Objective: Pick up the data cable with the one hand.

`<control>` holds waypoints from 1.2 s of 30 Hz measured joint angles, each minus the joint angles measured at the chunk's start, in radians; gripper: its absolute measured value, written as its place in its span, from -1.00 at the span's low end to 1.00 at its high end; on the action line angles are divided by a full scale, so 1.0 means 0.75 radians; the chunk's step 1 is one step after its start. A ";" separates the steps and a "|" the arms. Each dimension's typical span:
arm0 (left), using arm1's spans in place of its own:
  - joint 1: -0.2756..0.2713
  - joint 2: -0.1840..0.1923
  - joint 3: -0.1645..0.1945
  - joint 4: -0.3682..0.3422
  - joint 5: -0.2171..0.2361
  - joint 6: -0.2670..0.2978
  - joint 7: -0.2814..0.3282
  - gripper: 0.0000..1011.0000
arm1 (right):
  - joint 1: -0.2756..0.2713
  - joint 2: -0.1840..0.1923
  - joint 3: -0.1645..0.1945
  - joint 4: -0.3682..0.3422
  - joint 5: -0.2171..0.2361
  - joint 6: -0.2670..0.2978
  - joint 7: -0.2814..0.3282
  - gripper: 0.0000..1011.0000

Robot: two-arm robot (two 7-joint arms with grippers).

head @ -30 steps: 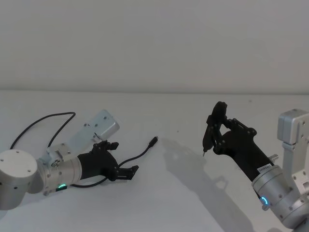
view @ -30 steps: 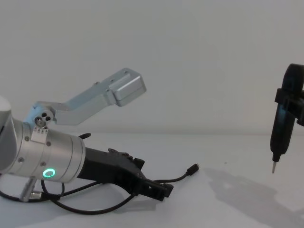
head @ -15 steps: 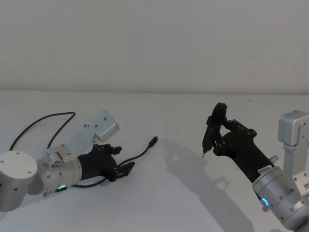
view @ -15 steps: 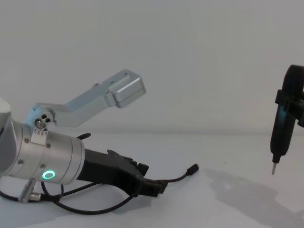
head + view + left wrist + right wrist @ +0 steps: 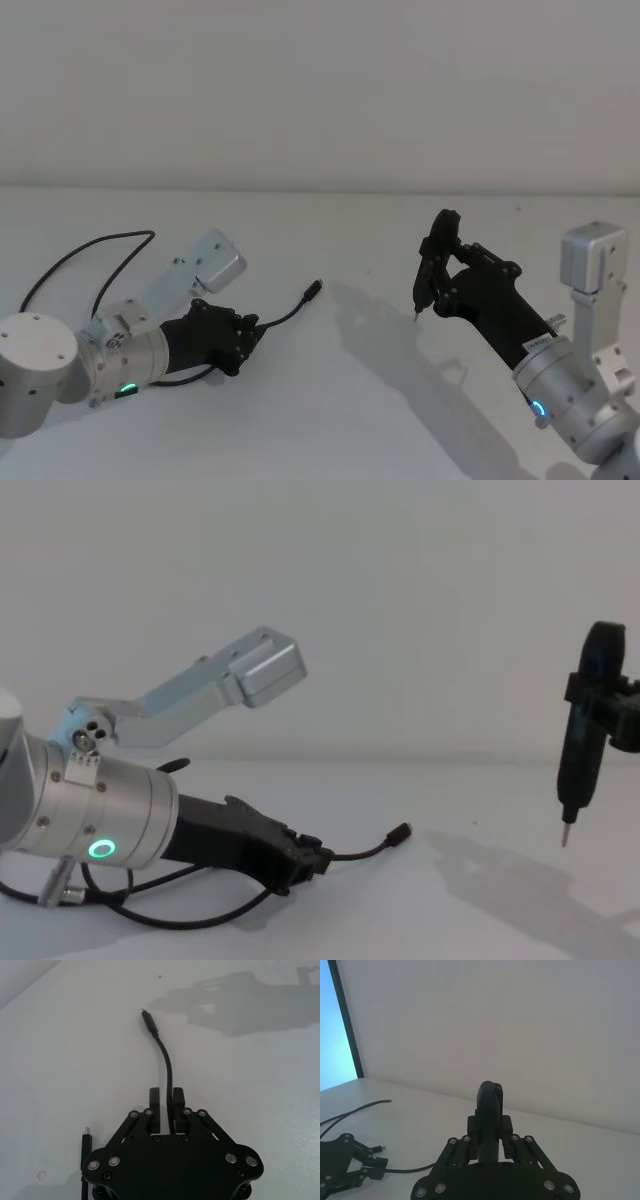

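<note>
Left claw (image 5: 166, 1097): my arm low along the table (image 5: 300, 430), clamped on data cable (image 5: 167, 1067).
Right claw (image 5: 489, 1130): raised, gripping pin tool (image 5: 583, 735).

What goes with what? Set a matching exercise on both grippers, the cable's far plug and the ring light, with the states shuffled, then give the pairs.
Things
1. left gripper
2. right gripper
3. far plug
4. green ring light

States
A. glowing on the left arm's silver cylinder
B. shut on a pin-tipped tool
C. shut on the data cable
D. free, out ahead of the left gripper

Pairs: 1-C, 2-B, 3-D, 4-A
</note>
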 joint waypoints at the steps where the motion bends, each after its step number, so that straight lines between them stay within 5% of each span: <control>1: 0.000 0.000 0.000 0.000 0.000 0.000 0.000 -0.70 | 0.004 -0.002 -0.002 0.004 -0.002 0.001 0.001 -0.46; 6: 0.001 0.000 0.000 -0.001 0.001 0.001 0.001 -0.92 | 0.040 -0.014 -0.017 0.040 -0.016 0.007 0.006 -0.46; 36: -0.008 0.006 0.012 0.004 0.010 -0.012 -0.035 -0.92 | 0.233 -0.083 -0.121 0.235 -0.086 -0.009 0.041 -0.46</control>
